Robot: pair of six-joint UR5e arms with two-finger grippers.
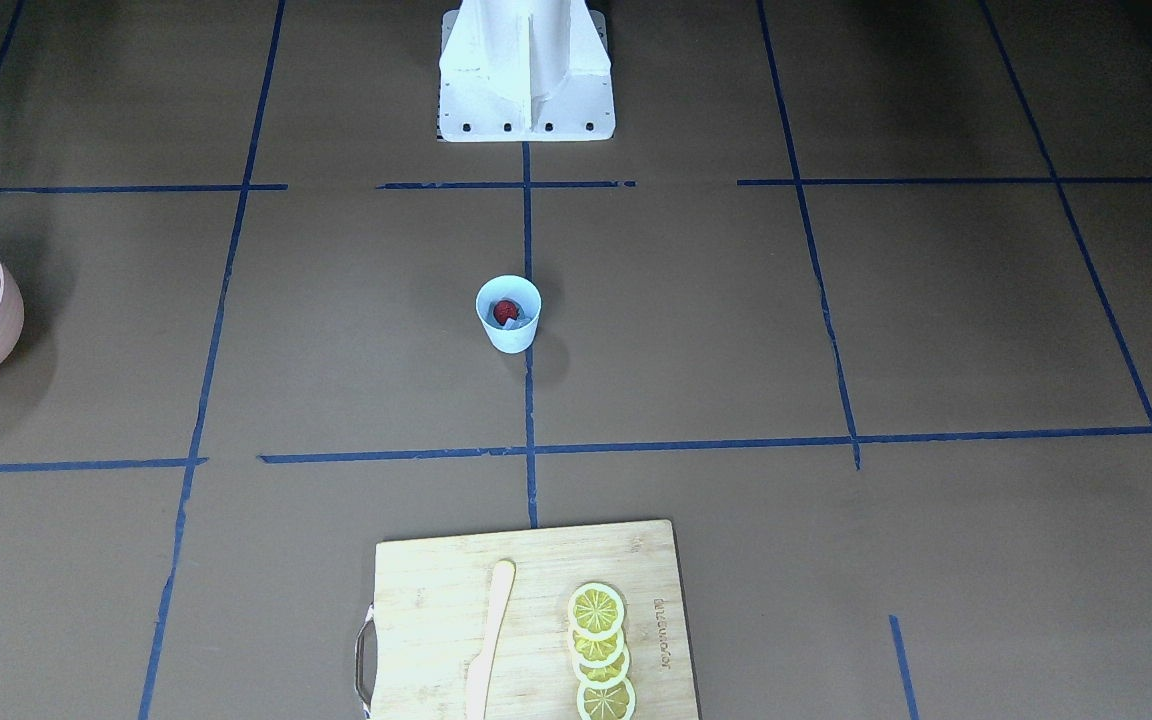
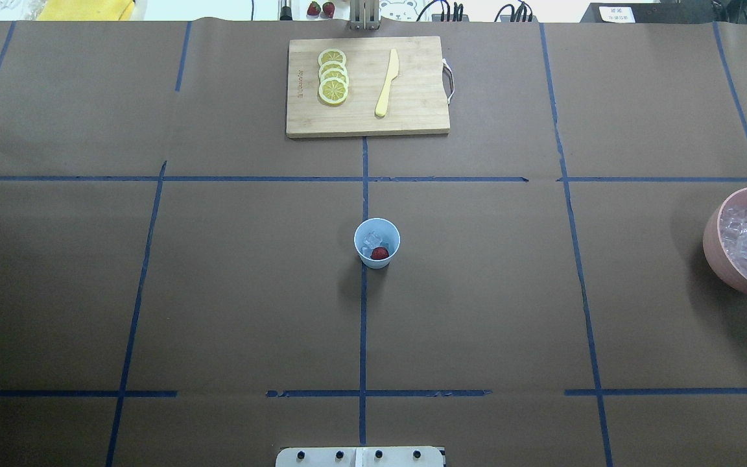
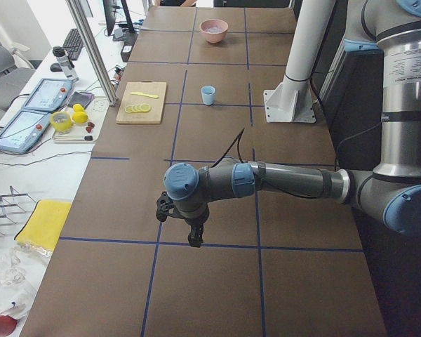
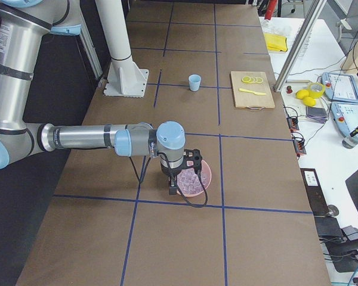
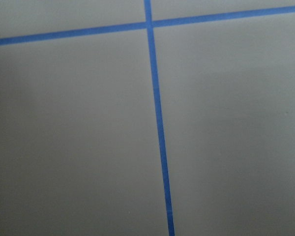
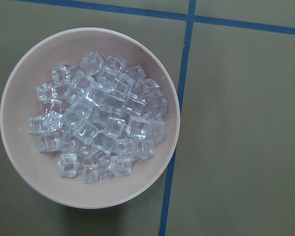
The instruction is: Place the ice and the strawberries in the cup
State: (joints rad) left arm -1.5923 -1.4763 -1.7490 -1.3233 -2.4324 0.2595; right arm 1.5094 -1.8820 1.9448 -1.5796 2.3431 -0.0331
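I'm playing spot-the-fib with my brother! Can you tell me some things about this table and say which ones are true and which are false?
1. The strawberry is inside the cup. True.
2. The pink bowl is empty. False: it is full of ice cubes.
3. The lemon slices lie on the wooden board. True.
4. The knife is standing in the cup. False: it lies flat on the board, beside the lemon slices.
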